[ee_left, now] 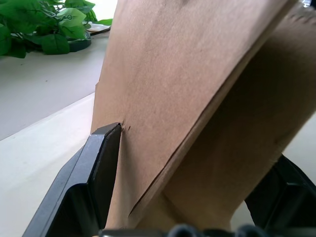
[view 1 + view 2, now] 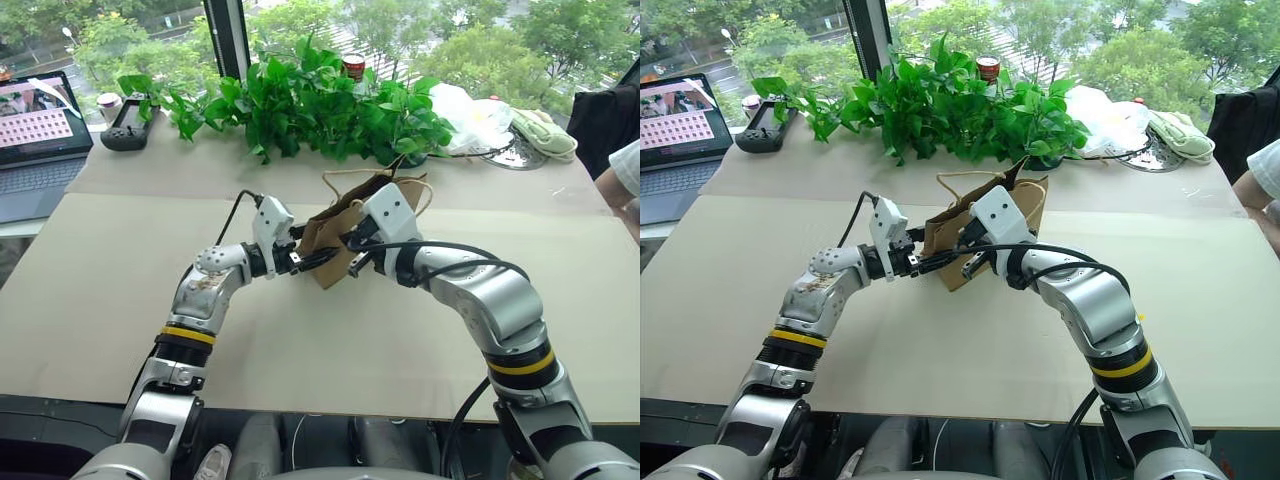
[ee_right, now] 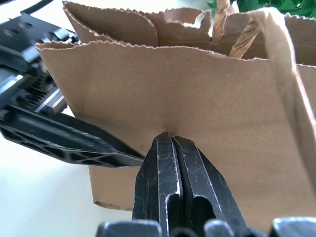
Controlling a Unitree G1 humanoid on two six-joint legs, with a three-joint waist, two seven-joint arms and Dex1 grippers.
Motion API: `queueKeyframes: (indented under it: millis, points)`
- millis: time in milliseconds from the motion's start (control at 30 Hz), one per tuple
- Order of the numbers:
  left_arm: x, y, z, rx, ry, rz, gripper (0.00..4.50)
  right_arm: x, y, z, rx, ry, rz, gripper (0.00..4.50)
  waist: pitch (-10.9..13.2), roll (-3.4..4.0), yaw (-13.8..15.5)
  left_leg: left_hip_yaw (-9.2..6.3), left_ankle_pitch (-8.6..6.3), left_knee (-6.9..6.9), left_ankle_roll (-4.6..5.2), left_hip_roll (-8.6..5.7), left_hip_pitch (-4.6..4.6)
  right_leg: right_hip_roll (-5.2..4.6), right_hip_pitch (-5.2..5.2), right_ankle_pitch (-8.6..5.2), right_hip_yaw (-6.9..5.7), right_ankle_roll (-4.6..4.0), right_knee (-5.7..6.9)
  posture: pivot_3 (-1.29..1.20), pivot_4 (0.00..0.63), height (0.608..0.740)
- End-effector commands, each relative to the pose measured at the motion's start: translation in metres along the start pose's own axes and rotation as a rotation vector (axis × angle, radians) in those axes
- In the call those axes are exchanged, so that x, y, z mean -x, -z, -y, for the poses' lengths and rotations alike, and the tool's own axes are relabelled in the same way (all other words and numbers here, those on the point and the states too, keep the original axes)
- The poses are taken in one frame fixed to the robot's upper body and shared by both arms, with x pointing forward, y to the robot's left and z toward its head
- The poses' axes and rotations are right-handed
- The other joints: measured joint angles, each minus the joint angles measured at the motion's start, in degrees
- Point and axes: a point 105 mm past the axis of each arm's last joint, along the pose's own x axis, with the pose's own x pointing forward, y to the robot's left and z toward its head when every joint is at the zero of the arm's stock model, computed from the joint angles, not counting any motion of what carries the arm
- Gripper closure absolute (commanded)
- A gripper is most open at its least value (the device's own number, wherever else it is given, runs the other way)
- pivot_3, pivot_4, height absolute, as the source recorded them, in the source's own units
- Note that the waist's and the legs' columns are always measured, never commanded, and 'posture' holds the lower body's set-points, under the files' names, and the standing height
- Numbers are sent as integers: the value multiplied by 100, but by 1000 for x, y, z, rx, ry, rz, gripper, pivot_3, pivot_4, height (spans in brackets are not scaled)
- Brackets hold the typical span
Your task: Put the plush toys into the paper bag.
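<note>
My right gripper [image 3: 173, 143] is clenched, tips pressed to the paper bag [image 2: 335, 235] wall; my left gripper [image 2: 318, 260] is spread wide astride the bag's side, one finger [image 1: 101, 163] against the paper. The bag stands mid-table [image 2: 120, 290], mouth up. I can't see any plush toys, so I judge loading unconfirmed. Beyond: leafy plant [image 2: 310, 100], laptop [image 2: 38, 125], windows

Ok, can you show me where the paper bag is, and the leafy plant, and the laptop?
paper bag [image 3: 197, 98]: right wrist view, on its flat brown front wall.
leafy plant [image 2: 310, 105]: left eye view, on the middle leaves.
laptop [image 2: 35, 125]: left eye view, on its lit screen.
</note>
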Motion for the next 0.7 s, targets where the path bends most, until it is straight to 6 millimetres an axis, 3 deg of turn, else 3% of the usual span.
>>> queueKeyframes:
  millis: [33, 100, 333, 700]
  points:
    - [-1, -13, -2, -55, -15, 36, 1484, 2, -14, 1, 29, 13, 42, 4500, 0, 0, -3, 0, 0, 0, 0, 0, 0, 0, 0, 0, 0, 0, 0, 0, 150, 713]
    - [-1, -12, -4, -65, -26, 28, 1892, 2, -14, 2, 29, 15, 43, 4500, 0, 0, -4, 0, 0, -1, 0, 0, 1, 0, 0, 0, 0, 0, 0, 0, 150, 713]
    - [-5, -11, -7, -70, -44, 25, 4387, 4, -16, 2, 33, 18, 45, 4500, 0, 0, 0, 0, 0, 0, 0, 0, 1, 0, 0, 0, 0, 0, 0, 0, 150, 713]
    - [-12, -16, -16, -33, -83, 63, 4451, 27, -28, -10, 45, -55, 115, 4500, 0, 0, -4, -1, 0, -1, 0, 0, 1, 1, 1, 0, -1, 0, -1, 0, 150, 713]
